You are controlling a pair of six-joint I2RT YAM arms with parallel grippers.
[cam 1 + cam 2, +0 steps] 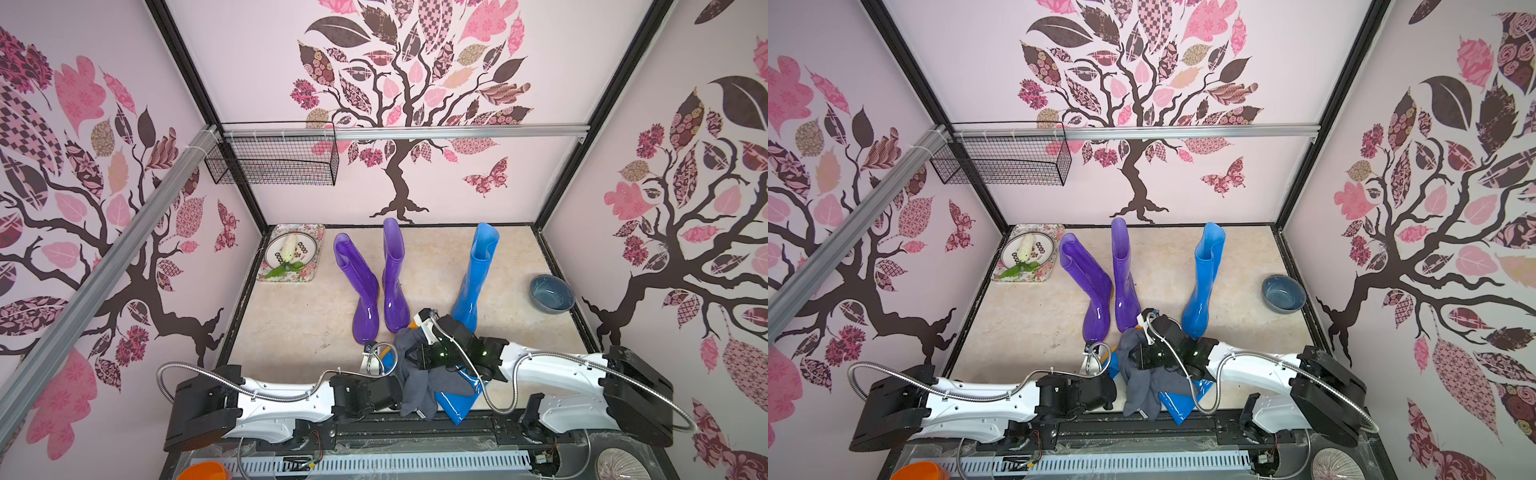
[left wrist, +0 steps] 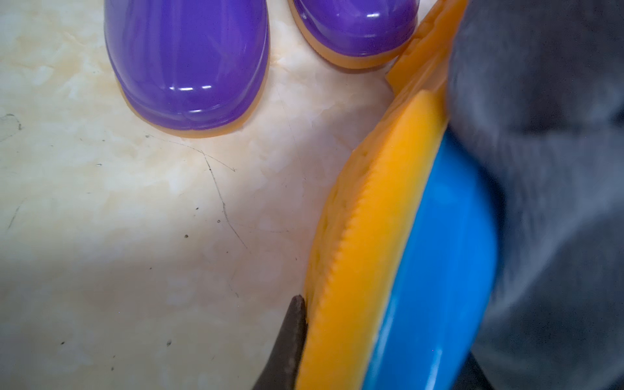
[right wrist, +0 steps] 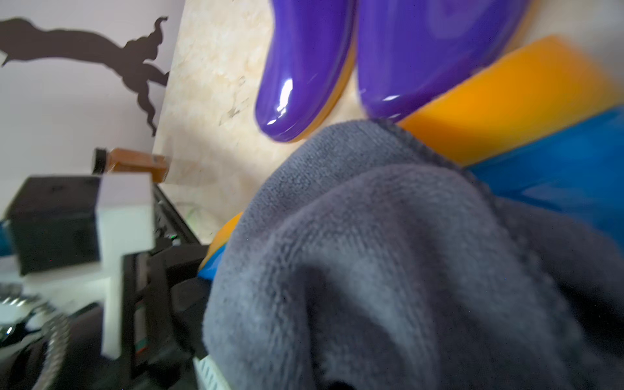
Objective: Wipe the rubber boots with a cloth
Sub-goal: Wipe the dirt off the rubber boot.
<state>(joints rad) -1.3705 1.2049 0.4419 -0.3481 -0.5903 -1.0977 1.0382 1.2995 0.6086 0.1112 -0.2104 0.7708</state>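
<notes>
Wide shot first: the marbled tabletop [image 1: 299, 332] carries the whole line-up. Upright at mid-table stand a purple boot [image 1: 361, 286] and a second purple boot [image 1: 395, 282] just beside it, toes towards the robot. Well apart to their right is the standing blue boot [image 1: 473, 274].

The fourth, the lying blue boot [image 1: 457, 405], is tipped over at the front between the two arms, shaft pointing at the robot. That's where the action is! The cloth [image 1: 419, 382] is draped right across its middle, bunched and hanging towards the front edge.

My read: wiping is under way on this one boot. The three upright ones gleam, but nothing shows whether they've been wiped, so I'd count them as left to do.

Now the right end effector [image 1: 415, 353]: clamped tight on a bunch of cloth that lies on the blue upper. The left end effector [image 1: 384, 360] is closed on the foot end of the lying boot, at the sole, steadying it.

Both top views give the row and the drape but bury the fingertips under fabric. The left wrist view delivers the orange-yellow sole [image 2: 371, 236], with one dark finger [image 2: 293, 337] hard against it. The right wrist view offers terry pile close up with purple toes beyond, but its own fingers are hidden.
</notes>
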